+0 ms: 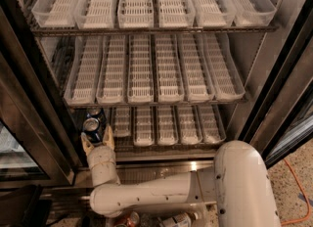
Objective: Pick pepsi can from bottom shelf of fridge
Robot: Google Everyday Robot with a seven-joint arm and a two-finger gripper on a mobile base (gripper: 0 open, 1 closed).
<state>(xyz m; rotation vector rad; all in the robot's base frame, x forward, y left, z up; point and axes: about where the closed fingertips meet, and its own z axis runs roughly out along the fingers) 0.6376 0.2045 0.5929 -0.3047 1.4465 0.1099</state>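
We see the fridge (pixel 286 99) standing open, its bottom shelf (pixel 168 145) lined with white lane trays (pixel 166 123). The robot's white arm (pixel 161 194) reaches in low from the right. The gripper (pixel 98 142) sits at the shelf's near left corner, its tan fingers (pixel 108 138) spread to either side of the pepsi can (pixel 91 124). We cannot tell whether they touch it.

We judge two risks. An off-centre squeeze could tip the can or shove it into what looks like a second dark can (pixel 97 113) just behind. Too high a lift could knock it against the middle rack (pixel 151 102) overhead.

The pepsi can stands upright, dark blue, with its silver top showing.
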